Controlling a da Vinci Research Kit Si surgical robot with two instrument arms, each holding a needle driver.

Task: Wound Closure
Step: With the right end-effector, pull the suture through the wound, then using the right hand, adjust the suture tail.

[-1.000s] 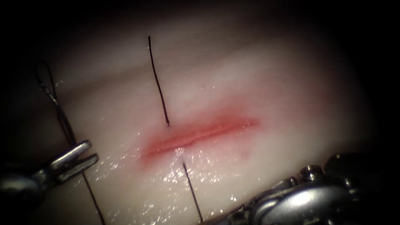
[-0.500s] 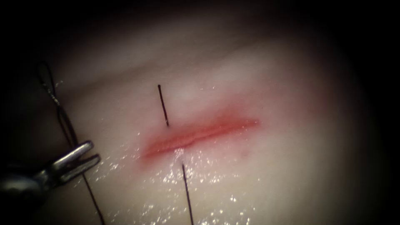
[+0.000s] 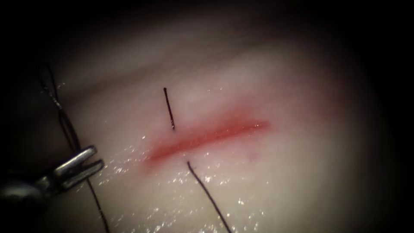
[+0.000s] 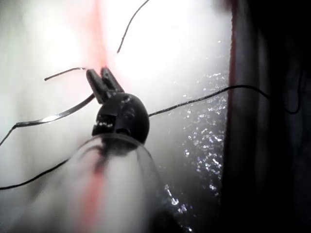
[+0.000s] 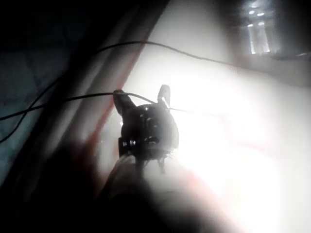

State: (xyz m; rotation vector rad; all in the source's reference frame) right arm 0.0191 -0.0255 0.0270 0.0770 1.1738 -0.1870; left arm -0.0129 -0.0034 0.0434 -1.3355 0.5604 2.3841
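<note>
Crossing the cut (image 3: pixel 207 137), thread (image 3: pixel 169 108) looks limp, fine and slippery, best pinched near its short end. Left tool (image 3: pixel 88 162) rests slightly parted, holding the needle; right tool (image 5: pixel 143 99) gapes, thread between. Needle partly seen.

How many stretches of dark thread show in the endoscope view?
3. A short dark thread end above the red cut; a longer one below it; a third at far left, passing the left arm's metal claw. More may be hidden.

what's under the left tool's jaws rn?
A dark thread runs beneath the left tool, emerging below the parted jaws toward the frame's bottom. Tissue lies underneath. The thread's stretch directly behind the jaws is covered.
</note>
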